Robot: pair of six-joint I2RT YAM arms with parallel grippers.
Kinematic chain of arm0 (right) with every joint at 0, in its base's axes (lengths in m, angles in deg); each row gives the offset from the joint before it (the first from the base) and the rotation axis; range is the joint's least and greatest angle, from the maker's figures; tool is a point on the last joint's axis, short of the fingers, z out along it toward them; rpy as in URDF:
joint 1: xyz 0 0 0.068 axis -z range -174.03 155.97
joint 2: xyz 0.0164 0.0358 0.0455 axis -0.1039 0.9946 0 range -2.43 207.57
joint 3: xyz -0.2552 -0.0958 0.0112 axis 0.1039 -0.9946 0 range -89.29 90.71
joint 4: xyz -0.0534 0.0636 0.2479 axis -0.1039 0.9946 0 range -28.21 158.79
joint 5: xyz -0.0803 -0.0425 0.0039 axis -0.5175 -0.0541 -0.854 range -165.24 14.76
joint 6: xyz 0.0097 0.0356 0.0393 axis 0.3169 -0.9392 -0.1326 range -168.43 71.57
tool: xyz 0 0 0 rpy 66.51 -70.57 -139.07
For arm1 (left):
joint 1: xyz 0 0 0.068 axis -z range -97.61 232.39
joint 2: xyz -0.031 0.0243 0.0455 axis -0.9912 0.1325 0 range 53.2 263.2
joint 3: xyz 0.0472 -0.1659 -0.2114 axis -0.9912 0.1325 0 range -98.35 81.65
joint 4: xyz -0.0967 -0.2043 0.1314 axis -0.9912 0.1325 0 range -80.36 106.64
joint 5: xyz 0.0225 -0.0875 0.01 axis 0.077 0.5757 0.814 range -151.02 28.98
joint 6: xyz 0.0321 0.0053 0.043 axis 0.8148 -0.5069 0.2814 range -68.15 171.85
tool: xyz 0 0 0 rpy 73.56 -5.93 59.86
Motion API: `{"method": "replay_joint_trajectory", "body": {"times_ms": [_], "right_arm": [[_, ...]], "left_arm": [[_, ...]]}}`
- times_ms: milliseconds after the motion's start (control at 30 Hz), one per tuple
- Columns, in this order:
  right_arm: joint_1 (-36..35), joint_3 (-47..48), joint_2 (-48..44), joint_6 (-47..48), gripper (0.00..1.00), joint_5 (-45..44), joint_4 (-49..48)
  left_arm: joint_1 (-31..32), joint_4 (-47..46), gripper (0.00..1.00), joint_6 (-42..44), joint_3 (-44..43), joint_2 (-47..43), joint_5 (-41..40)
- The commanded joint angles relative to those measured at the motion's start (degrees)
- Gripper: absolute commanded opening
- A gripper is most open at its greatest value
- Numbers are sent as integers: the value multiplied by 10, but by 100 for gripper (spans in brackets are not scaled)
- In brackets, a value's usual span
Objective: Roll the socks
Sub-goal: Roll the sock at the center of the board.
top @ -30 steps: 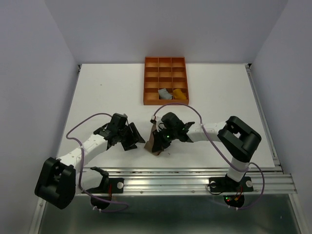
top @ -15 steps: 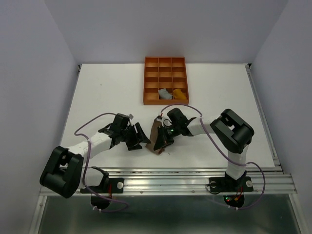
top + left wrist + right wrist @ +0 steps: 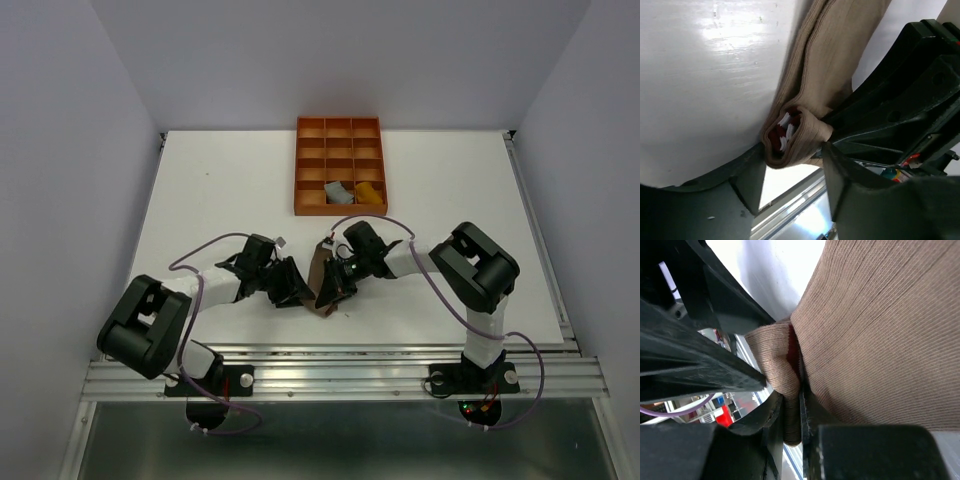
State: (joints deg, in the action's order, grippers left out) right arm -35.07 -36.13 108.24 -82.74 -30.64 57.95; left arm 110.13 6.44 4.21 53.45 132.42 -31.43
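Observation:
The taupe-brown sock (image 3: 321, 287) lies on the table near the front edge, partly folded, between my two grippers. In the left wrist view its cuff end (image 3: 799, 131) gapes and shows maroon-white stripes inside. My left gripper (image 3: 291, 286) is open, its fingers (image 3: 746, 176) on either side of that cuff end (image 3: 790, 165). My right gripper (image 3: 336, 284) is shut on a fold of the taupe sock's edge (image 3: 792, 407); the sock's ribbed body (image 3: 880, 330) fills that view. The grey sock (image 3: 338, 192) and the mustard yellow sock (image 3: 370, 192) sit rolled in the tray.
The orange compartmented tray (image 3: 339, 140) stands at the back middle of the white table (image 3: 220, 190). The metal rail (image 3: 340, 360) runs along the front edge just in front of the grippers. The two grippers are very close together over the sock.
My left gripper has moved right, up to the sock's cuff end. My right gripper turned in place at the sock a second ago and has since held still.

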Motion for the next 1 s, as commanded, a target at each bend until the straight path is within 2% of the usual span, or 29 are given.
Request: {"method": "replay_joint_trajectory", "body": {"times_ms": [0, 67, 100, 133, 167, 267, 300, 333, 400, 500, 667, 800, 967], "right_arm": [[5, -9, 29, 22, 7, -69, 49], [5, -6, 25, 27, 8, -72, 49], [5, -6, 21, 34, 8, -72, 50], [5, -6, 17, 39, 10, -72, 50], [5, -7, 12, 42, 11, -72, 48], [5, -6, -6, 74, 19, -75, 53], [5, -3, -11, 85, 24, -74, 59], [5, 1, -23, 93, 36, -74, 68], [-2, 6, -51, 117, 48, -77, 70], [-17, 13, -84, 145, 58, -109, 80], [-34, 8, -147, 187, 66, -212, 101], [-54, -18, -219, 242, 67, -254, 94], [-139, -46, -275, 303, 70, -308, 62]], "left_arm": [[18, -11, 45, 5, 4, 22, -16], [20, -22, 30, 2, 14, 26, -22], [20, -25, 17, 0, 14, 29, -22], [20, -28, 11, -2, 14, 35, -29], [24, -27, 0, -3, 11, 38, -34], [27, -17, 0, -10, 6, 46, -51], [27, -10, 0, -11, 3, 47, -56], [27, 13, 0, -8, -2, 47, -70], [28, 68, 0, -4, -18, 42, -98], [28, 110, 0, 0, -35, 33, -107], [33, 169, 0, 13, -65, 24, -103], [34, 187, 0, 16, -69, 20, -80], [42, 214, 0, 11, -89, 32, -66]]}}
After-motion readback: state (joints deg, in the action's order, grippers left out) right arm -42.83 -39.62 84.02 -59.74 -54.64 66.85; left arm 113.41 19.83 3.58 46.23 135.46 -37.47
